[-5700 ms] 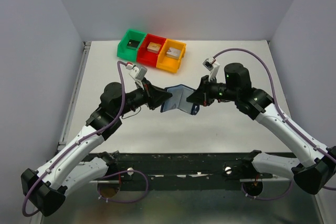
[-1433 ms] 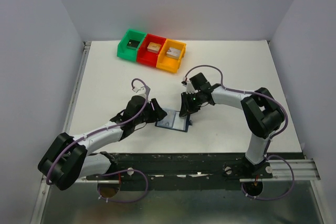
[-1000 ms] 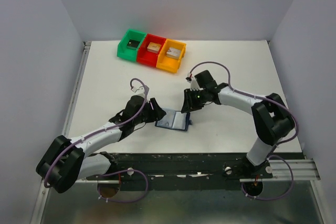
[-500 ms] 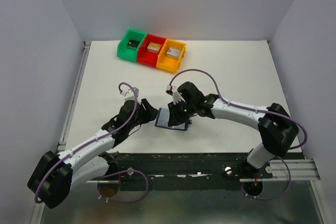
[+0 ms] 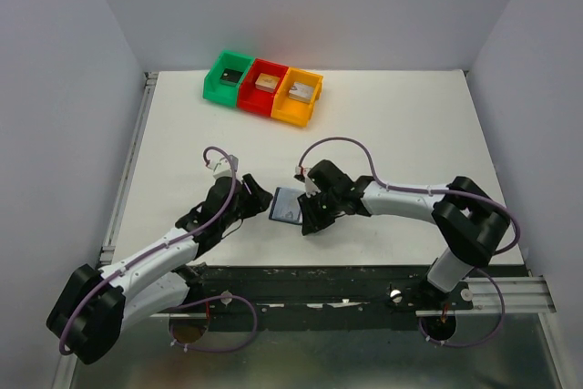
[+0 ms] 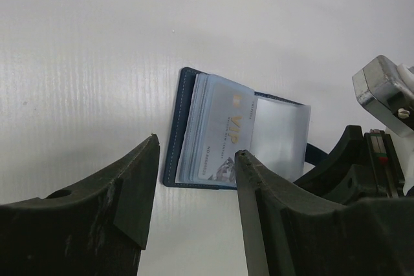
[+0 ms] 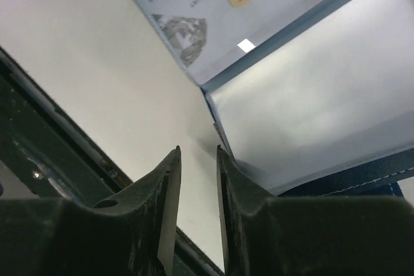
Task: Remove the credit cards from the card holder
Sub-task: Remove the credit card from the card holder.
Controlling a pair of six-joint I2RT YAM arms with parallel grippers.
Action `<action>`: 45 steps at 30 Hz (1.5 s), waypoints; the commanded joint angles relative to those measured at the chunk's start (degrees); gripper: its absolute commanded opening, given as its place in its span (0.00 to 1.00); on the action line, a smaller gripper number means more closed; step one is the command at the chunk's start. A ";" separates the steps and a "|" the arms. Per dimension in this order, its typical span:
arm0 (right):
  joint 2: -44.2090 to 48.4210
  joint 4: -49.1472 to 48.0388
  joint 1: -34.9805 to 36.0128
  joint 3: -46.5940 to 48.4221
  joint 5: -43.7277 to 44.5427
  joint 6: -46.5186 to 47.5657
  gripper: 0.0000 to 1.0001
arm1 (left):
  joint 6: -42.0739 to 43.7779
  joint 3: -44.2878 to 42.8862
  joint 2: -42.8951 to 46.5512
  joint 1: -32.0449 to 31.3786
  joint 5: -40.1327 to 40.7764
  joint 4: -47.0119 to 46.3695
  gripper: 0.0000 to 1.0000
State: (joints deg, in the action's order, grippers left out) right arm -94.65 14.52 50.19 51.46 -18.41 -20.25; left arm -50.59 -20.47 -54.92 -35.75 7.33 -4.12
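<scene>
Just beyond the left gripper (image 6: 195,147) lies the card holder (image 6: 259,135).

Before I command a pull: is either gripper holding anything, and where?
Nothing held. The left gripper hangs open beside the card holder; the right gripper's narrow gap is empty.

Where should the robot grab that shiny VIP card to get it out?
Probably the free long edge of the VIP card, which sits on top of the stack and beside the clear sleeve. Come from the sleeve side, low and flat, since the card lies flat on the open card holder.
</scene>
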 commanded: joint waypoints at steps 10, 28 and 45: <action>-3.00 2.35 -2.21 1.27 8.05 -0.06 0.39 | -0.39 -0.54 -2.65 0.06 -2.59 -1.59 0.60; 6.95 -9.94 -7.03 3.38 -7.33 -8.39 0.42 | 1.90 -4.58 -8.45 0.33 -4.78 -6.86 0.28; -6.42 -27.45 -13.10 0.04 -17.71 -20.62 0.43 | 0.67 -5.11 -19.26 0.85 -9.97 -13.20 0.00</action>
State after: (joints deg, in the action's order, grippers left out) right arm -98.89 -10.35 37.06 51.35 -33.69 -39.72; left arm -49.39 -23.90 -72.42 -35.20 -1.04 -16.05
